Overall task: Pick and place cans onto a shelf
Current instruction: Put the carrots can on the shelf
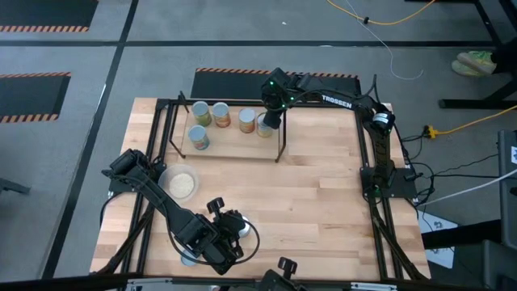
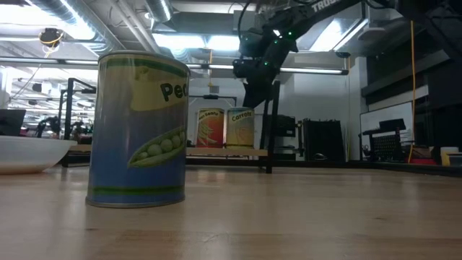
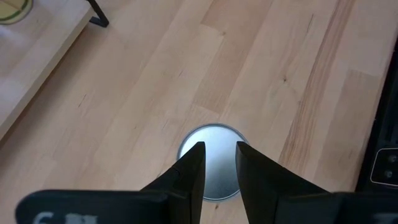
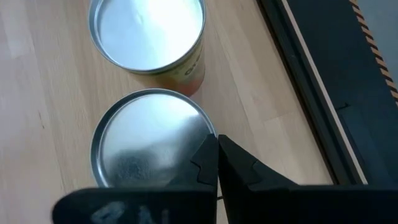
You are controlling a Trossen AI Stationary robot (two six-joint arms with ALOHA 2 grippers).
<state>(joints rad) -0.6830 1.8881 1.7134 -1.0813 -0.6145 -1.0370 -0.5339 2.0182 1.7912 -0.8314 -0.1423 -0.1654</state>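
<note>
Left claw (image 1: pixel 230 234) hovers over the near edge of the bench (image 1: pixel 323 186), fingers (image 3: pixel 189 171) set narrowly apart and holding nothing, directly above the silver lid of the peas can (image 2: pixel 137 130). This looks like the pick step: the fingers sit narrower than the lid, so I'd say they must spread before dropping round its sides. Right claw (image 1: pixel 273 120) is pinched shut and empty over the shelf (image 1: pixel 234 145), just past the nearest can (image 4: pixel 152 140) of the five already parked there, at the shelf's right end. Room-wise, the shelf board right of that can is short, and black posts guard the corners. The pale dish (image 1: pixel 178 183) sits near the left arm's route; mid-bench lies open.
</note>
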